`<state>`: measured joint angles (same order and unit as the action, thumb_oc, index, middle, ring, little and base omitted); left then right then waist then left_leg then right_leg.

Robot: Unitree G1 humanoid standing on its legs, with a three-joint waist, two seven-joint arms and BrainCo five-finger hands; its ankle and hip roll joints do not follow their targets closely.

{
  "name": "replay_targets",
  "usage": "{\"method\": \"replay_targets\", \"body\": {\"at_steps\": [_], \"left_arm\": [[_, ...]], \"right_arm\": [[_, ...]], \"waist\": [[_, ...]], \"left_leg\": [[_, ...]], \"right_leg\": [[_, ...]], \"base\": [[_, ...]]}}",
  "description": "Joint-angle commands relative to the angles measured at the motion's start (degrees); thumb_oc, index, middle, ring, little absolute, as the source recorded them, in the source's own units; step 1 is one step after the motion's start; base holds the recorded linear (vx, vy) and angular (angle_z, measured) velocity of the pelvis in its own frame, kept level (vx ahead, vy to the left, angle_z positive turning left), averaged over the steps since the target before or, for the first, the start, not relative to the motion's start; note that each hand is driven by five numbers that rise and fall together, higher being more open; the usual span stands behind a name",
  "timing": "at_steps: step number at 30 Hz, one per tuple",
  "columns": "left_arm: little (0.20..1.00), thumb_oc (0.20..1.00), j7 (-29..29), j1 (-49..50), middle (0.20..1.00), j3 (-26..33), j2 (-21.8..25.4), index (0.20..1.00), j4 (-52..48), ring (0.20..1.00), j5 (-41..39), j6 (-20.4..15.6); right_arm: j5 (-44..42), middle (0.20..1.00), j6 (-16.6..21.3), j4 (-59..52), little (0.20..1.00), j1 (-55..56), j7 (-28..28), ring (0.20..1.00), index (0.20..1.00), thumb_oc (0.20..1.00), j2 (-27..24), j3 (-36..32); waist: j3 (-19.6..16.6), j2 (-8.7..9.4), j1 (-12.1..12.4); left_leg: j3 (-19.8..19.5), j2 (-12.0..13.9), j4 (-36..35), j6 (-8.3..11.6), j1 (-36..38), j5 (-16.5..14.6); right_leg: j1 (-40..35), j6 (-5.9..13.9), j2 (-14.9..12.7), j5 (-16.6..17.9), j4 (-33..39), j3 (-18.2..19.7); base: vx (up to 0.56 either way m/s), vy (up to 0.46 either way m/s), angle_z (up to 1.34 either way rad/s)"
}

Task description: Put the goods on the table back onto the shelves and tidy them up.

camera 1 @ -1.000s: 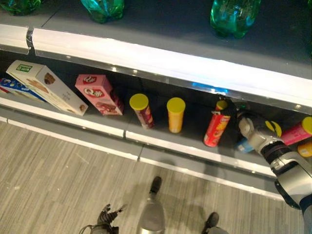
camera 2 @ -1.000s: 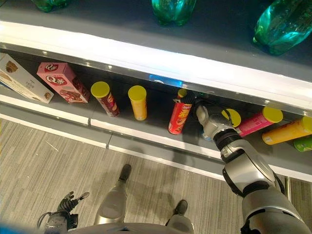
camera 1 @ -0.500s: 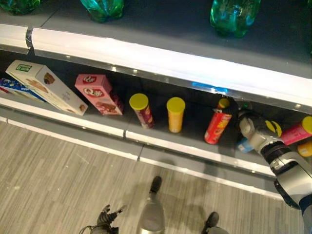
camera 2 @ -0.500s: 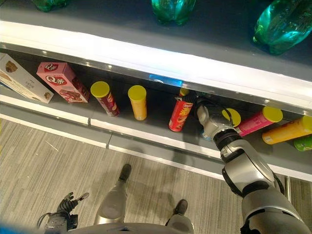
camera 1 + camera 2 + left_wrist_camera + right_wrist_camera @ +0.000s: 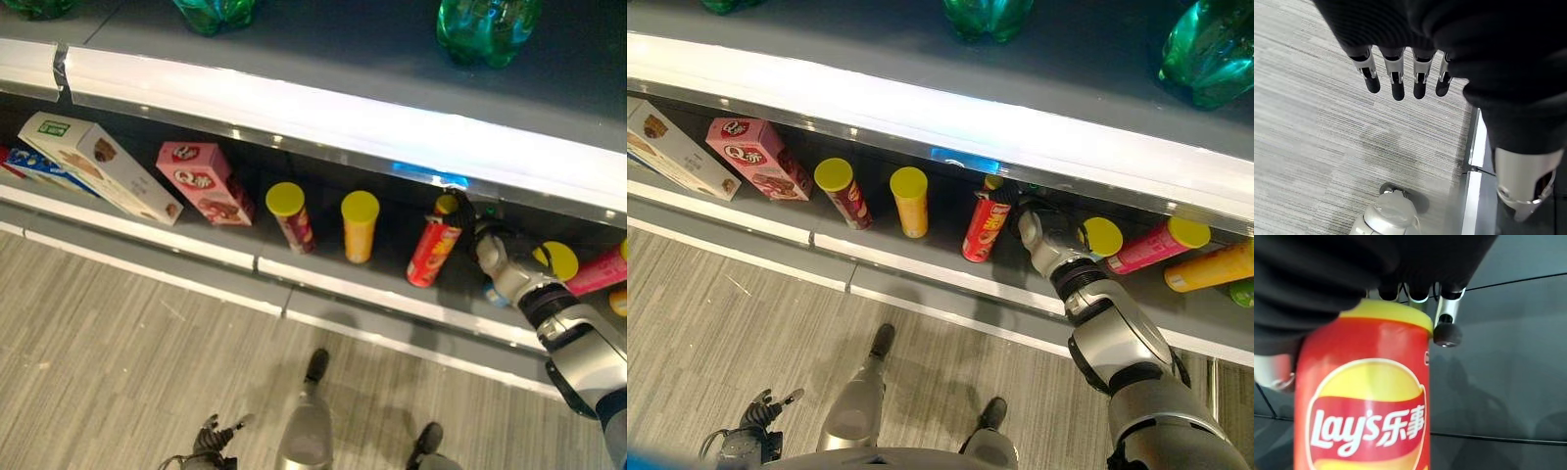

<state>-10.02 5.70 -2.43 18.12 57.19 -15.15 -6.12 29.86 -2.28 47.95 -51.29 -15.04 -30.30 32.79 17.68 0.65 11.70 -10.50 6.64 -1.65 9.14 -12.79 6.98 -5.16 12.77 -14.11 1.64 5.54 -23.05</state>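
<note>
Both head eye views look steeply down from above at the lower shelf (image 5: pixel 323 294) and the striped floor (image 5: pixel 118 372), set slightly apart sideways, and share the same row of goods, including the red can (image 5: pixel 985 227) beside the right hand (image 5: pixel 1043 240). Left wrist view sits low by the left hand (image 5: pixel 1400 78), facing down along its fingers at the floor, fairly near it. Right wrist view looks along its own hand, very close on the red can with the shelf's dark panel behind.
</note>
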Motion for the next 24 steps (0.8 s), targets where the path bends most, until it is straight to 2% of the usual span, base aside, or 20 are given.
{"method": "replay_targets", "body": {"at_steps": [1, 11, 24], "left_arm": [[1.0, 1.0, -1.4, -2.2, 1.0, -3.2, 2.5, 1.0, 2.1, 1.0, -0.9, -1.0], [1.0, 1.0, -1.7, -2.4, 1.0, -3.3, 2.5, 1.0, 2.7, 1.0, -0.9, -1.1], [1.0, 1.0, -1.7, -2.8, 1.0, -3.4, 2.4, 1.0, 3.0, 1.0, -0.7, -0.9]], "right_arm": [[-1.8, 0.2, 0.6, 1.1, 0.2, -7.1, -2.8, 0.2, 0.2, 0.2, -0.9, -0.7], [-2.4, 0.2, 0.5, 2.1, 0.2, -7.8, -3.2, 0.2, 0.2, 0.2, -1.3, -0.9], [-2.8, 0.2, 0.5, 0.1, 0.2, -7.0, -3.3, 0.2, 0.2, 0.2, -1.9, -1.5]], "waist": [[0.1, 0.89, 1.9], [0.3, 0.39, 2.1], [-0.1, 0.64, 1.6]], "left_leg": [[2.0, 4.4, 6.5, 0.34, 2.9, -11.3], [1.3, 4.2, 6.4, 0.34, 2.5, -11.2], [1.3, 4.0, 6.9, 0.28, 2.4, -11.7]], "right_leg": [[3.0, 1.34, -6.2, -5.0, -9.2, 4.1], [3.2, 1.44, -6.3, -4.9, -9.2, 3.6], [3.0, 1.43, -6.4, -5.0, -9.1, 3.7]], "base": [[0.0, 0.0, 0.0], [0.0, 0.0, 0.0], [0.01, 0.001, 0.0]]}}
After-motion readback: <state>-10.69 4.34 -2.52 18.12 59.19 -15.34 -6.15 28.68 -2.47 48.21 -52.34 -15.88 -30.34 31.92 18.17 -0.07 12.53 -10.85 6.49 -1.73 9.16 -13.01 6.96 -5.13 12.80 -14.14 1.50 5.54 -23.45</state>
